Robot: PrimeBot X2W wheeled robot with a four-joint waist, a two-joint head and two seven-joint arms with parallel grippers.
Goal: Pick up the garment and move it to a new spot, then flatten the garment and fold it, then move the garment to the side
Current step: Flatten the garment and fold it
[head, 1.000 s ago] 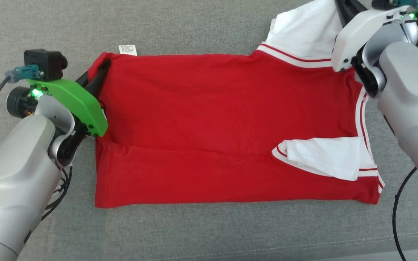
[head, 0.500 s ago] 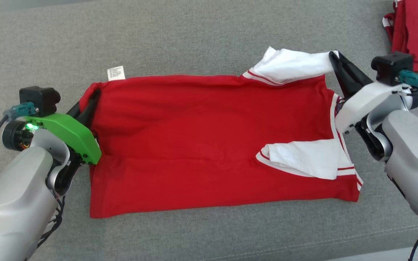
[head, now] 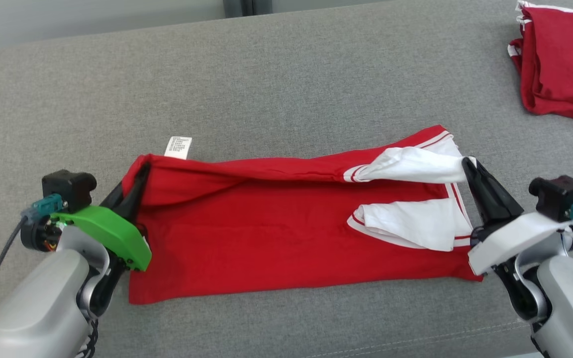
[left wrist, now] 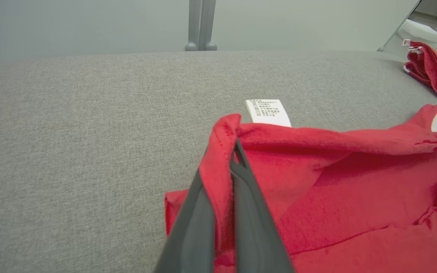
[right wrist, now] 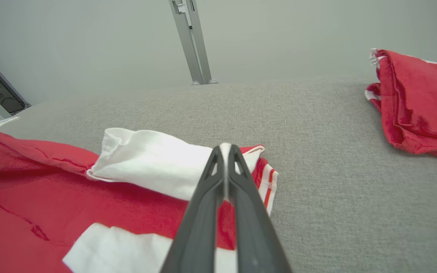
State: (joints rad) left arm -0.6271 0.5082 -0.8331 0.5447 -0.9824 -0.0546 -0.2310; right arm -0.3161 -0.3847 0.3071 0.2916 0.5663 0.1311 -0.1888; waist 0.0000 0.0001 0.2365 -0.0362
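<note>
**Item: garment** (head: pixel 276 233): red, with white sleeves and striped trim. It lies on the grey fabric-covered counter (head: pixel 286 74), and both of its far corners are held.

**Change since half a second ago:**
- The head camera has tilted, so more of the counter beyond the garment shows.
- The far edge of the garment, flat before, is now raised and drawn toward the near edge as a loose roll.
- The upper sleeve (head: pixel 411 166) was well apart from the lower sleeve (head: pixel 416 226) and now hangs just beyond it.
- Both grips are unchanged.

**Left claw** (head: pixel 140 174): closed on the garment's far left corner, with red cloth pinched between the dark fingers. The white label (head: pixel 179 147) sticks out just beyond that corner.

**Right claw** (head: pixel 467 164): closed on the end of the upper sleeve at the garment's far right corner, with white cloth showing between the tips.

**Edges:**
- The near hem lies flat on the counter, and the left and right sides are straight.
- A striped corner pokes out beyond the upper sleeve.
- The counter's stitched seam (head: pixel 416 338) runs near the garment's near hem.

**Open room:**
- A broad bare stretch of counter lies beyond the garment's far edge.
- There is more bare cloth to the garment's left.
- A narrower strip lies between the near hem and the seam.
- A second red pile (head: pixel 560 64) sits beyond and to the right of the garment, well apart from it.
</note>
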